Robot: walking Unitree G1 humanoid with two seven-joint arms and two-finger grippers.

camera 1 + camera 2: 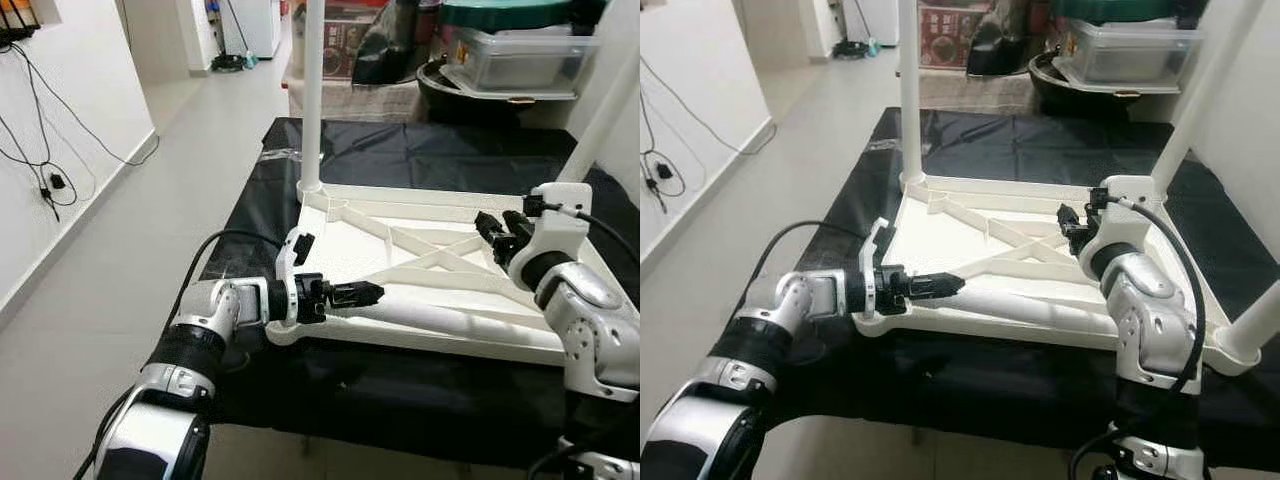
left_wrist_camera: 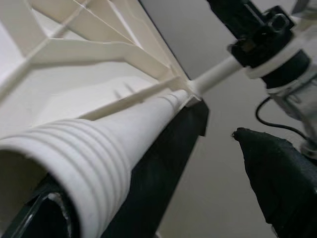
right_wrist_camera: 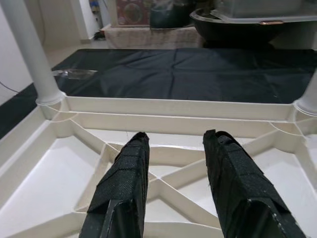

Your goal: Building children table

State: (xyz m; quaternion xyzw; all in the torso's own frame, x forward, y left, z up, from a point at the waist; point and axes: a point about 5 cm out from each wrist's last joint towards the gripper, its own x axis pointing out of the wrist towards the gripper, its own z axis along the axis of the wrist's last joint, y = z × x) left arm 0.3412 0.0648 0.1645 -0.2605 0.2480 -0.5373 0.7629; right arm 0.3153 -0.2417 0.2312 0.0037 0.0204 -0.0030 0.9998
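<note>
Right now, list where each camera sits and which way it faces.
Left eye view: on the head, looking forward and down at the upturned tabletop; both arms show.
Right eye view: the same scene, shifted sideways.
Left wrist view: on the left wrist, along the loose leg at the left end effector.
Right wrist view: on the right wrist, over the open right end effector at the ribs.
All share the tabletop.

home | tiled hallway floor (image 1: 200,110) | stacked storage tubs (image 1: 520,50)
</note>
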